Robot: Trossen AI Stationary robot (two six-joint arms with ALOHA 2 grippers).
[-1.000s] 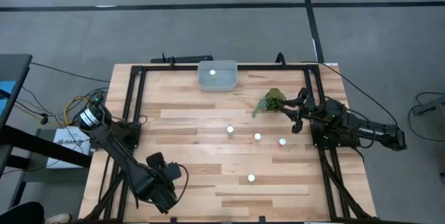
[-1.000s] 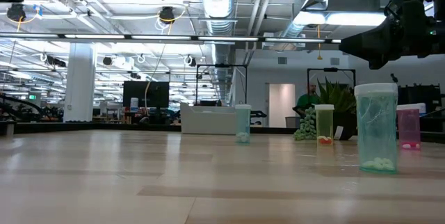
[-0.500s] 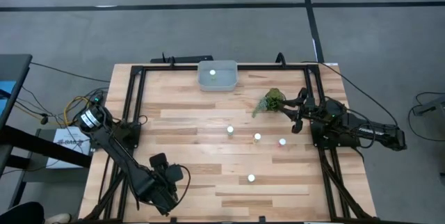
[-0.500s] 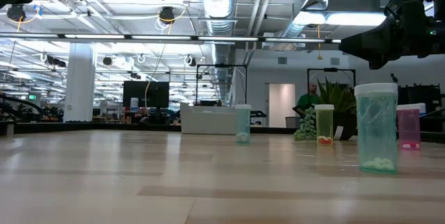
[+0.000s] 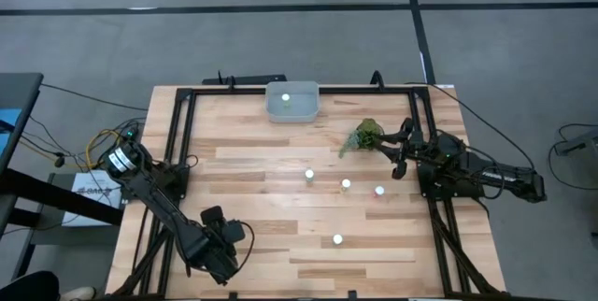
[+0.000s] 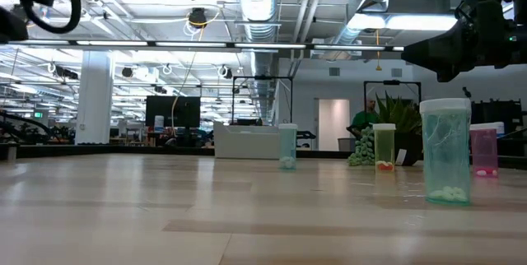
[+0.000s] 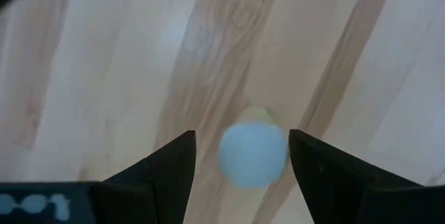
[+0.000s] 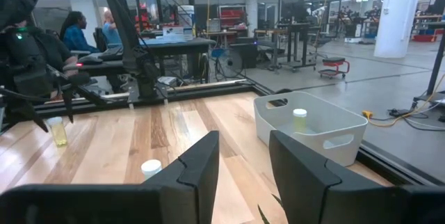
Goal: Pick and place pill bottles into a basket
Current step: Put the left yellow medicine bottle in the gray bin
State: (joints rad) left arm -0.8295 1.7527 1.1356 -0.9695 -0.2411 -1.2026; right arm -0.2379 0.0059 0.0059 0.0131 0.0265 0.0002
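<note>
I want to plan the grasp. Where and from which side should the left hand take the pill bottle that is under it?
Probably from straight above, on the sides just under the white cap. The left hand hangs open over this pill bottle, which stands upright on the table, its round cap showing between the fingers.

Even, bright overhead light, with soft faint shadows. Ceiling lamps [image 6: 387,20] glare at one o'clock in the low view. The left wrist view is blurred in places.
</note>
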